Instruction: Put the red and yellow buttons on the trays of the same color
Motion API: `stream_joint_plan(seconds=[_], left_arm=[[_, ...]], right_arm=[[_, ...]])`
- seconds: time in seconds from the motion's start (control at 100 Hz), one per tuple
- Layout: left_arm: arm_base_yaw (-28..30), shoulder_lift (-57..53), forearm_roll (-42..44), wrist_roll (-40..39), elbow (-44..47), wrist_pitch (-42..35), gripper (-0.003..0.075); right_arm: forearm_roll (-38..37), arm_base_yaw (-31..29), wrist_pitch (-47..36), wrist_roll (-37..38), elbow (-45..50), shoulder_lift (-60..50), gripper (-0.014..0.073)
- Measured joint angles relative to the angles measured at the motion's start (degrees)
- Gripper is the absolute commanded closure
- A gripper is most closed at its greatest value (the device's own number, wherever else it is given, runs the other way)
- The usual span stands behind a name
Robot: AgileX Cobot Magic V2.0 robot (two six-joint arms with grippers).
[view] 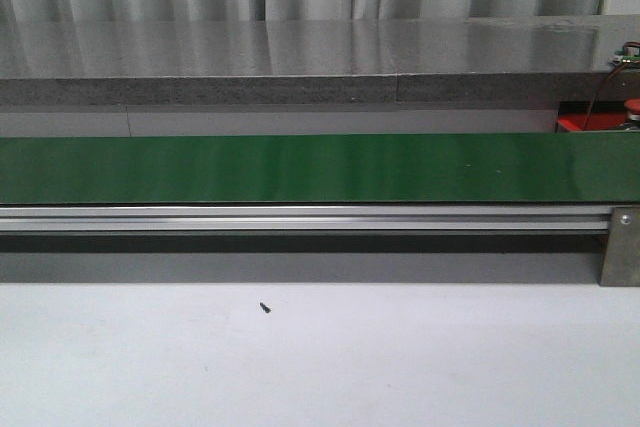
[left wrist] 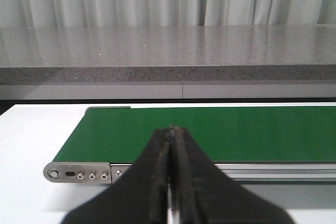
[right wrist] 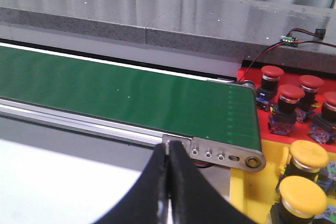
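No writing is legible anywhere. Both the left claw (left wrist: pixel 170 182) and right claw (right wrist: pixel 168 187) are pressed closed, empty. Red domed push-buttons (right wrist: pixel 290 94) sit on the bright red tray (right wrist: pixel 247 74), yellow-capped buttons (right wrist: pixel 308 153) on the yellow tray (right wrist: pixel 247 192), just past the long green belt (right wrist: pixel 131 95).

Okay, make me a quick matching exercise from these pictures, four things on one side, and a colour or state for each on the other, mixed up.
Things:
1. belt
2. left tool
3. buttons by the red tray
4. buttons on the yellow tray

Colour or state:
A. yellow caps
B. shut, holding nothing
C. dark green, nothing on it
D. red caps

Pairs: 1-C, 2-B, 3-D, 4-A
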Motion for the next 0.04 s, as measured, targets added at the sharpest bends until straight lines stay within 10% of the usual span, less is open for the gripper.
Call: stream_joint_plan(seconds=[0.04], left_arm=[[0.0, 0.0, 0.0, 0.0, 0.0, 0.0, 0.0740]], right_arm=[[0.0, 0.0, 0.0, 0.0, 0.0, 0.0, 0.0690]])
